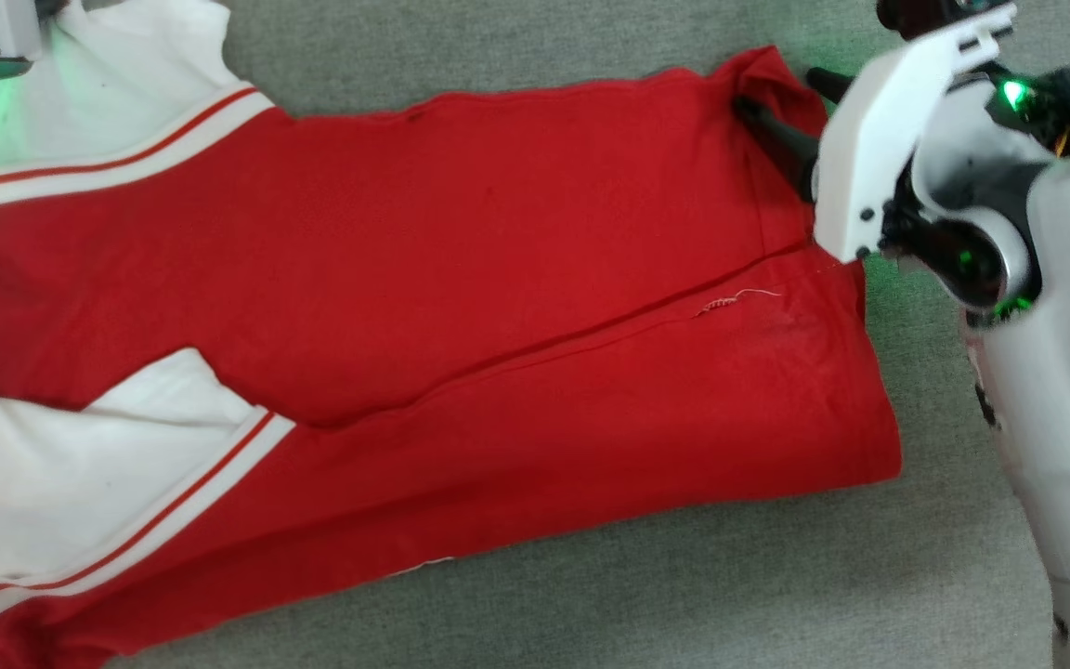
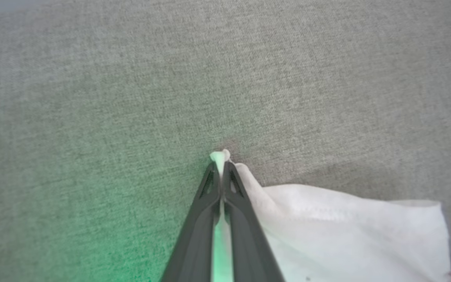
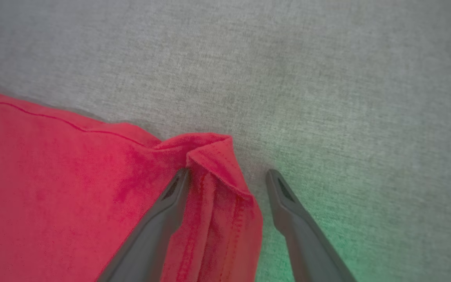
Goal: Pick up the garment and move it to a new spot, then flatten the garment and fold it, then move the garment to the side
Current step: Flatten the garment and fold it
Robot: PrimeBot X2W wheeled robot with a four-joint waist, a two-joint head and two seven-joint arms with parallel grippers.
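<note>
As the fold likely needs both ends lifted together, the left claw is pinched tight on the tip of the white sleeve, while the right claw stands wide, straddling the rolled red hem corner without gripping it yet. The garment, soft red knit with striped white panels, lies spread across the grey woven surface.

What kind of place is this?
Probably a robot cloth-folding workspace: a red and white jersey lies spread on a grey woven surface, the left hand pinching its white corner, the right hand open at its red corner.
</note>
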